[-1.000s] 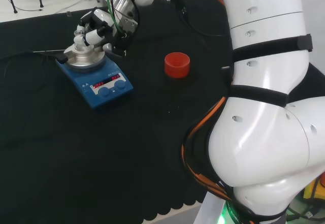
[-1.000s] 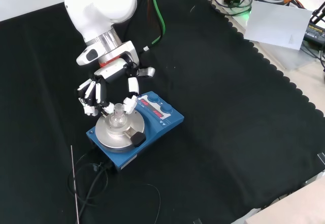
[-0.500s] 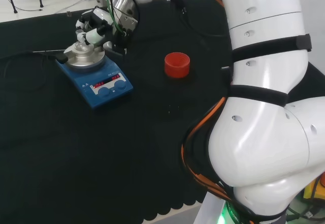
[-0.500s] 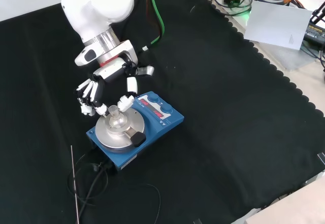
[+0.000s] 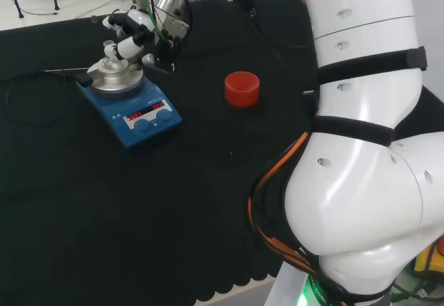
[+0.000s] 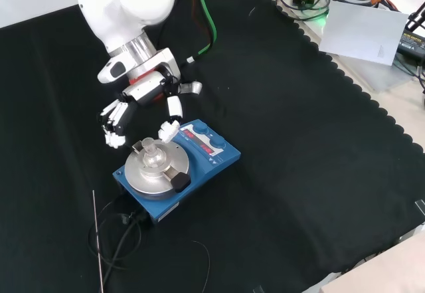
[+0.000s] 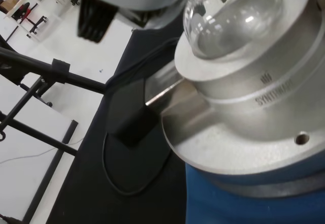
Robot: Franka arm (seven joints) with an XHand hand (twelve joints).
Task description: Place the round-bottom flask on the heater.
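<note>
The clear round-bottom flask (image 5: 111,61) (image 6: 151,154) sits upright in the silver block of the blue heater (image 5: 142,114) (image 6: 207,155), which stands on the black cloth. In the wrist view the flask's bulb (image 7: 231,16) rests in the round seat of the heater's metal block (image 7: 254,99). The hand (image 5: 130,30) (image 6: 136,104) hovers just above and behind the flask's neck, open, with its fingers spread and apart from the glass. Nothing is between its fingers.
A red ribbed ring stand (image 5: 241,88) sits on the cloth to the heater's right in the head view. A black handle (image 6: 179,181) juts from the heater's block, and a black cable (image 6: 114,238) and a thin rod (image 6: 97,240) lie beside it.
The hand's fingers have come off the flask and spread; the hand has stayed at about the same place over the heater. The flask stays seated in the block.
</note>
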